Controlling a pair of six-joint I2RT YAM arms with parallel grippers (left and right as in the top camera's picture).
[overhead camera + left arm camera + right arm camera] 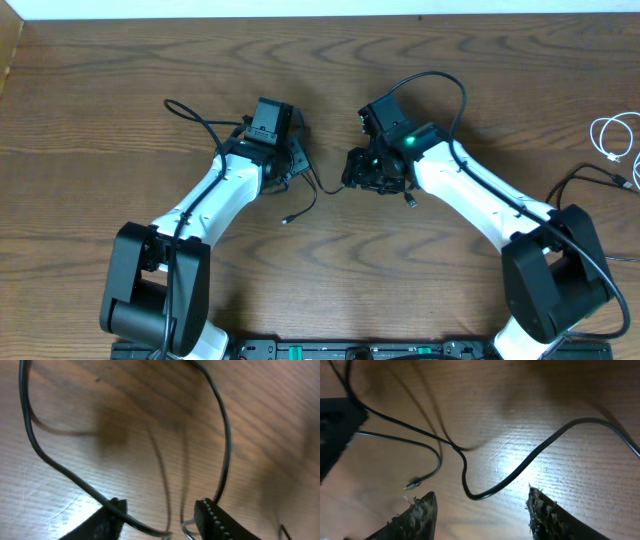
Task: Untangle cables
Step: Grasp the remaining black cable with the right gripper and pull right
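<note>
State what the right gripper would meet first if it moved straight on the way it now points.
Most likely the bend of the thin black cable, lying straight ahead of the open right gripper; beyond it is the brown wooden table. Depth is unclear.

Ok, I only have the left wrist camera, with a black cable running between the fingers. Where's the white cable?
Observer: The white cable lies coiled at the far right edge of the table, well away from the right gripper.
Operator: And what's that right gripper doing?
Observer: It is open, with a bend of the black cable lying between its fingers, not gripped.
</note>
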